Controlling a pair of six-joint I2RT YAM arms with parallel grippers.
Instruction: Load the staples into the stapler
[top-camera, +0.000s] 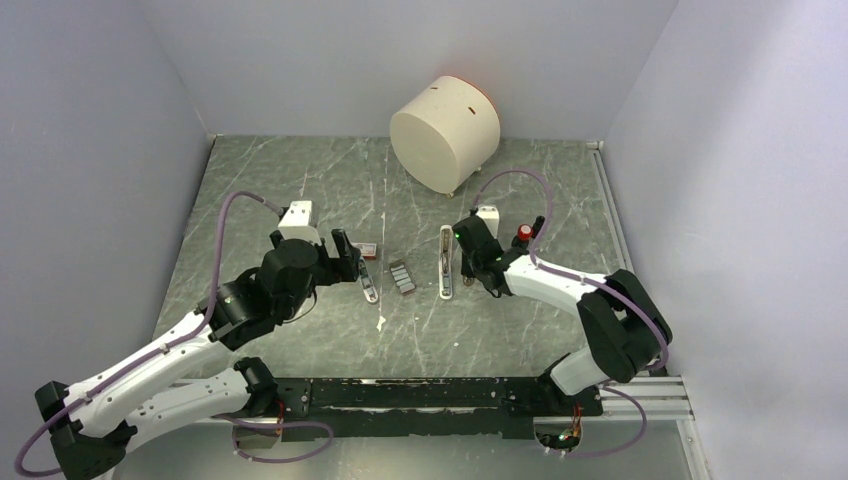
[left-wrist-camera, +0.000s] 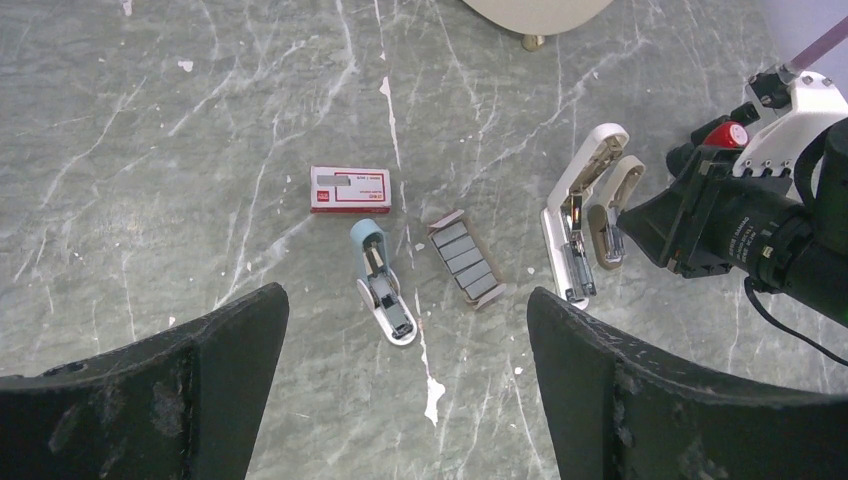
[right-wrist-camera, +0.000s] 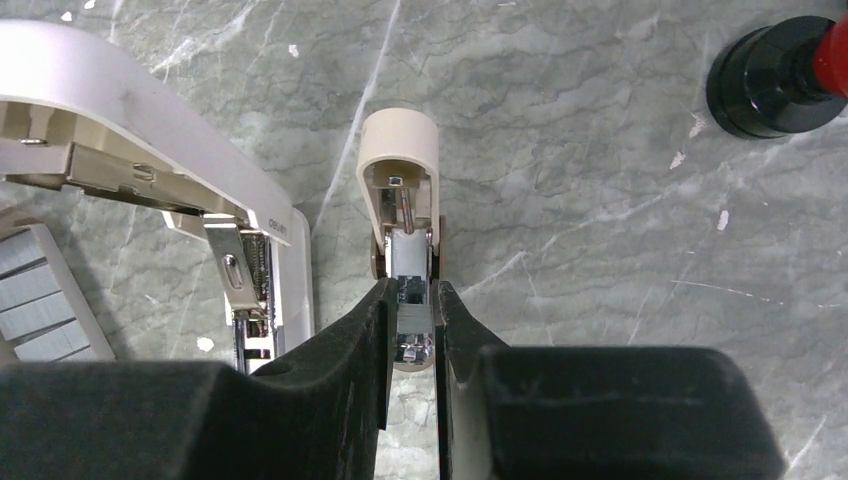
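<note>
- Beige stapler (right-wrist-camera: 398, 150) lies opened; right pincer (right-wrist-camera: 412, 305) holds a strip of staples at its metal channel (right-wrist-camera: 410, 268), likely loading it.
- Grey staples (left-wrist-camera: 466, 262) wait nearby on the tabletop (left-wrist-camera: 150, 150); left pincer (left-wrist-camera: 405, 300) hangs wide open above, apparently ready to pick.

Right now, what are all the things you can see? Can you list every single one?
staples: several strips, dark grey, side by side mid-table
beige stapler: one, opened, under the right gripper's fingers
white stapler: one, opened, next to the beige stapler
light-blue stapler: one, opened, left of the staples
small box: one, red and white, behind the light-blue stapler
drum: one, cream, at the back
black thing with red top: one, right of the beige stapler
table: one, grey marble
left gripper: black, open, above the table
right gripper: black, shut on a strip of staples, at the beige stapler
</note>
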